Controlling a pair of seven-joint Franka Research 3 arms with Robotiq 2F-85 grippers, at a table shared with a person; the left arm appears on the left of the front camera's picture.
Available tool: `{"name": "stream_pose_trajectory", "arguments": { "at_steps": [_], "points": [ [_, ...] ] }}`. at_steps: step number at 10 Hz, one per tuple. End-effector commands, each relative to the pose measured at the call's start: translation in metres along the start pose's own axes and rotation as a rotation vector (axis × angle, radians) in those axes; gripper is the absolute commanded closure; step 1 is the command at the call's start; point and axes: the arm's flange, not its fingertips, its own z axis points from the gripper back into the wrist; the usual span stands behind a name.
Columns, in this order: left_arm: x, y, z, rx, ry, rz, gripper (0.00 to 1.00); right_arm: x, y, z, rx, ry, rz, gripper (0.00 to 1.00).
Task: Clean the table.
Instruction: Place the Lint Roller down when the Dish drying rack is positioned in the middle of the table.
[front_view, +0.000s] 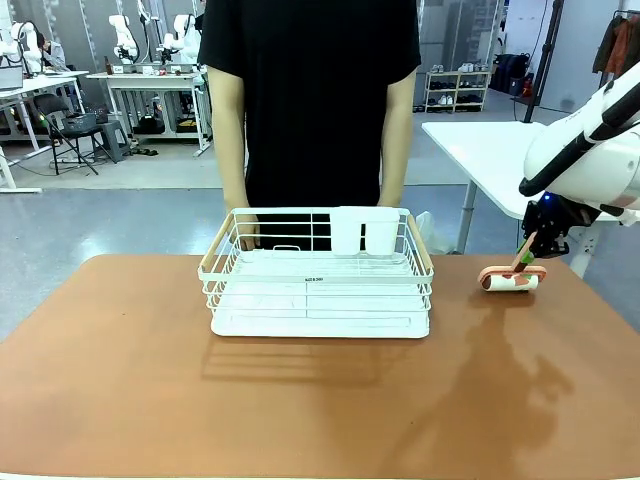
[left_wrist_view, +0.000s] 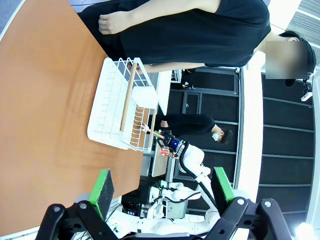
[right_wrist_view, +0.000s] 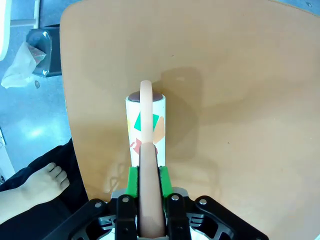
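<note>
The reddish-brown table (front_view: 300, 400) fills the foreground. At its far right a lint roller (front_view: 510, 281) with a pink frame and a white patterned roll rests on the tabletop. My right gripper (front_view: 527, 255) is shut on its pink handle from above. In the right wrist view the handle (right_wrist_view: 148, 165) runs between the green pads of my right gripper (right_wrist_view: 148, 182), with the roll (right_wrist_view: 146, 130) lying on the table (right_wrist_view: 240, 100) close to its edge. My left gripper (left_wrist_view: 162, 187) hangs open above the table (left_wrist_view: 45, 100) with nothing between its pads.
A white wire rack (front_view: 318, 275) with a white cup holder (front_view: 363, 230) stands at the far middle of the table. A person in black stands just behind it, hands by its back rim. A white-topped table (front_view: 480, 150) stands beyond the right corner.
</note>
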Motion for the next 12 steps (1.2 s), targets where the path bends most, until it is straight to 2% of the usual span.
{"name": "stream_pose_trajectory", "arguments": {
  "at_steps": [1, 3, 8, 11, 12],
  "points": [
    [-0.003, 0.001, 0.003, -0.012, 0.007, -0.009, 0.0, -0.013, -0.002, 0.003, 0.026, -0.052, -0.051, 0.79],
    [-0.003, 0.001, 0.003, -0.012, 0.007, -0.009, 0.0, -0.013, -0.005, -0.001, 0.012, -0.069, -0.087, 0.79],
    [-0.003, 0.001, 0.003, -0.012, 0.007, -0.009, 0.0, -0.013, -0.01, 0.006, 0.009, -0.073, -0.126, 0.0],
    [-0.003, 0.001, 0.003, -0.012, 0.007, -0.009, 0.0, -0.014, -0.021, 0.027, -0.062, -0.123, -0.122, 0.02],
    [-0.003, 0.001, 0.003, -0.012, 0.007, -0.009, 0.0, -0.014, -0.024, 0.033, -0.089, -0.124, -0.124, 0.0]
  ]
}}
